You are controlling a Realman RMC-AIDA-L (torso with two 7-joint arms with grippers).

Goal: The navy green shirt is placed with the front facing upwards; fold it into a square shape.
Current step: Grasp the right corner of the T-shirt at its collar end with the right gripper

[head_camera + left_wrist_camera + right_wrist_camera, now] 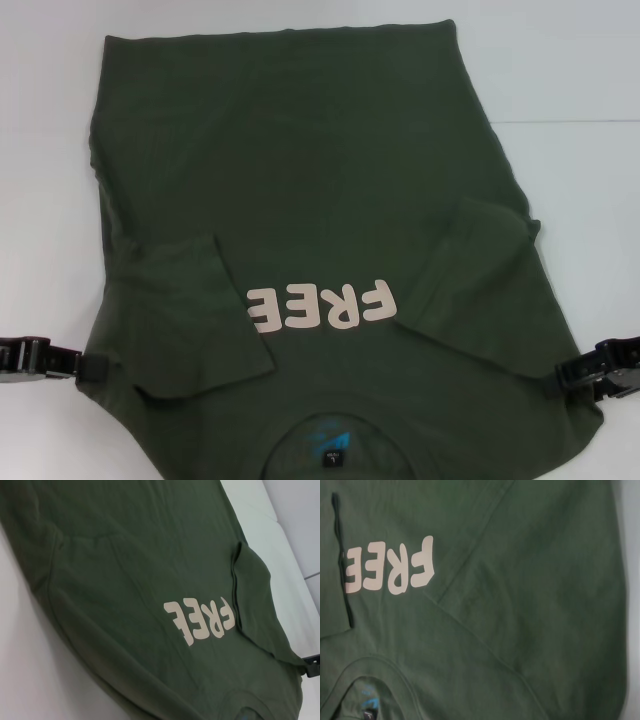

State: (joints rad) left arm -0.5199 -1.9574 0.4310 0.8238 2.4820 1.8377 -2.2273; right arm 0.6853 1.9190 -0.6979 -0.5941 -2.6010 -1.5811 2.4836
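The table [570, 60] is lying pale under everything. The shirt [310, 180] is spreading across most of it, front up, collar [335, 445] at the near edge and hem at the far side. Both sleeves are lying folded inward over the chest, the left sleeve [190, 320] and right sleeve [480, 290] flanking the pale "FREE" lettering [322, 305]. My left gripper [75, 365] is sitting at the shirt's near left edge, my right gripper [570, 378] at its near right edge; I cannot tell whether either is clenched or released.
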